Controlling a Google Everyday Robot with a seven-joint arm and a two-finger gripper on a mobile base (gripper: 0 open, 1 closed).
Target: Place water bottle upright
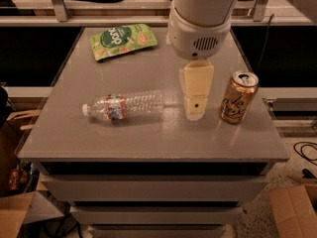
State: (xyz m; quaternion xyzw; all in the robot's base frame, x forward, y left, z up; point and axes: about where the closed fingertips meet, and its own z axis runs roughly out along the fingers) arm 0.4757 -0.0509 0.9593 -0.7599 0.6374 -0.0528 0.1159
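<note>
Now my gripper [194, 114] hangs over the bench [148, 143], pointing straight down, with its tip well above the grey top. From this angle I cannot tell whether it is wide or narrow. It sits between the bottle [126, 105] and the can [239, 97], near both and touching neither.

The bottle lies on its side near the middle of the bench, to the left of my gripper as the camera sees it. Its white cap [86, 109] points left, its base points toward my gripper, and its red-and-dark label band sits just beside the cap end. The gold can stands upright by the right edge of the bench. A green pouch [124, 41] lies flat at the back left, well apart from the bottle. My arm's round white housing [198, 31] looms above the gripper.
</note>
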